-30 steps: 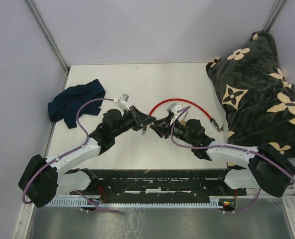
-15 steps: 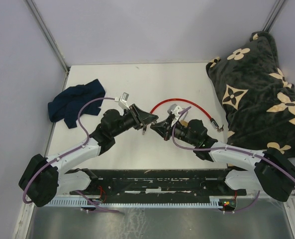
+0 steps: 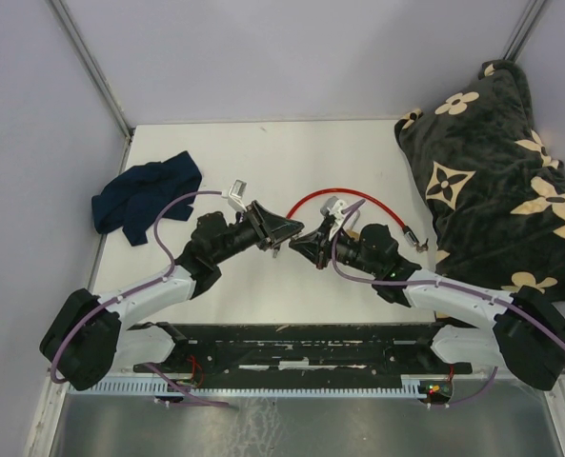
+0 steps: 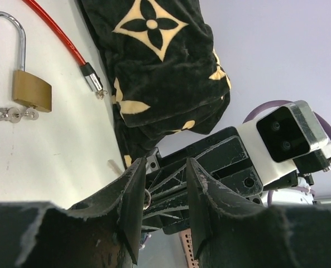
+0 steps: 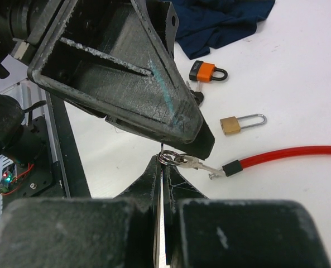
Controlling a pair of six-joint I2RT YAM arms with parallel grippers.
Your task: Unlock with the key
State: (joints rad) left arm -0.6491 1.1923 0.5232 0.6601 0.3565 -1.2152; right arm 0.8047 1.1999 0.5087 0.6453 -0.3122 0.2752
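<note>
My right gripper [image 5: 164, 163] is shut on a key ring [image 5: 169, 158], and a silver key [image 5: 201, 165] hangs from it above the table. My left gripper [image 4: 165, 165] is open, its fingers [image 5: 154, 95] just above and around the ring [image 4: 147, 198]. Both grippers meet at mid-table, left [image 3: 282, 233] and right [image 3: 301, 244]. A brass padlock [image 4: 30, 89] with its shackle swung open lies by a small bunch of keys [image 4: 9, 114]. In the right wrist view, another brass padlock [image 5: 240, 123] and an orange padlock [image 5: 207, 71] lie beyond the grippers.
A red cable [image 3: 334, 195] arcs behind the grippers, its black end [image 5: 232, 167] near the key. A dark flowered blanket [image 3: 496, 181] fills the right side. A navy cloth [image 3: 144, 195] lies at the left. Walls bound the white table [image 3: 263, 152].
My right gripper has shut on the key ring. My left gripper's jaws have widened and let go of it. Both arms shifted slightly to the right.
</note>
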